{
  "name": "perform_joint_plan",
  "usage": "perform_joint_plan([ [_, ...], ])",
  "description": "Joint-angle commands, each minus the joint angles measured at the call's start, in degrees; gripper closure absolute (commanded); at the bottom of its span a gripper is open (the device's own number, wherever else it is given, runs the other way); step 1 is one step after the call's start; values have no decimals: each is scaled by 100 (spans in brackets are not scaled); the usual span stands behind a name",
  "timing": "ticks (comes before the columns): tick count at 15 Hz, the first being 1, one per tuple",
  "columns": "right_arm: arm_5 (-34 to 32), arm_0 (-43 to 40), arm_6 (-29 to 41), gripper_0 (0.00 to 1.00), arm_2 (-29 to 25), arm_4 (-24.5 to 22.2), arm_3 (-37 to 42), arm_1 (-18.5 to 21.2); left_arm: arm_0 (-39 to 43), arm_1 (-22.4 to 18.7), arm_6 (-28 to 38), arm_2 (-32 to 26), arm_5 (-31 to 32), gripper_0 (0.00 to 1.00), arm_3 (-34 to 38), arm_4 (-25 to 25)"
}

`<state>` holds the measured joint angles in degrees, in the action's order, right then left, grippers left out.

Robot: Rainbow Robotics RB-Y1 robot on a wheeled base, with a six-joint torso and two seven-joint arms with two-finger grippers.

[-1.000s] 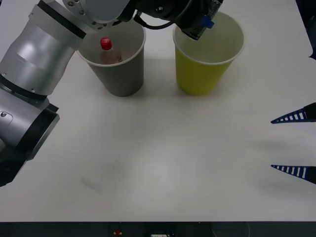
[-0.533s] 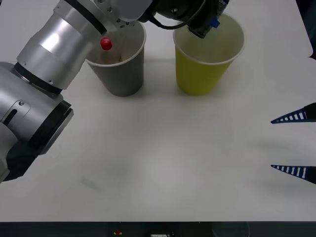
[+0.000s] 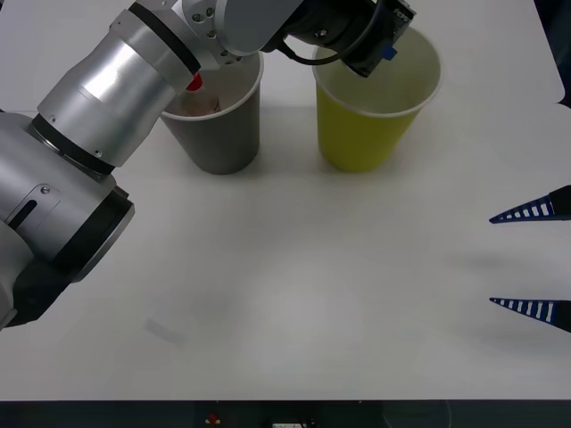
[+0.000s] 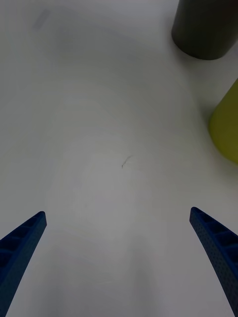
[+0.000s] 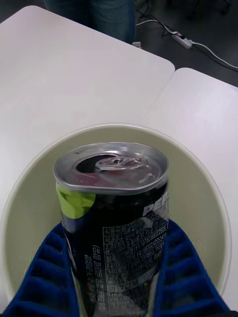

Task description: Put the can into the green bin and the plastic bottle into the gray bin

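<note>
White table [image 3: 294,294], floor cables [image 5: 198,44]

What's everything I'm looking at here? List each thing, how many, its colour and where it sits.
can: one, silver top with dark printed side, held above the green bin's opening.
green bin: one, yellow-green cup, far side of the table, to the right of the gray bin.
gray bin: one, dark gray cup, far side of the table.
plastic bottle: one, red cap, standing inside the gray bin.
table: one, white, under it all.
cable and power strip: one, white, on the floor beyond the table.
left hand: one, blue fingers, shut on the can.
right hand: one, blue fingers, open, at the table's right edge.
</note>
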<state>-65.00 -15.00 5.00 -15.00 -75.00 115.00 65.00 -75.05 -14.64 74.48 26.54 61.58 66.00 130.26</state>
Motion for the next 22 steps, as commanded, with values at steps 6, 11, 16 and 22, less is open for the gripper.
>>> perform_joint_plan([
  [6, 0, 0, 0, 0, 0, 0, 0, 0, 16, -39, -241, -9, 3, 0, 9, -150],
  [11, 0, 0, 0, 0, 0, 0, 0, 0, 561, -627, -1006, -334, 3, 0, 633, -923],
  [16, 0, 0, 0, 0, 0, 0, 0, 0, 1326, -1278, -1691, -729, 3, 0, 1512, -1732],
  [22, 0, 0, 0, 0, 0, 0, 0, 0, 2258, -1832, -2201, -1556, 829, 0, 2708, -2101],
])
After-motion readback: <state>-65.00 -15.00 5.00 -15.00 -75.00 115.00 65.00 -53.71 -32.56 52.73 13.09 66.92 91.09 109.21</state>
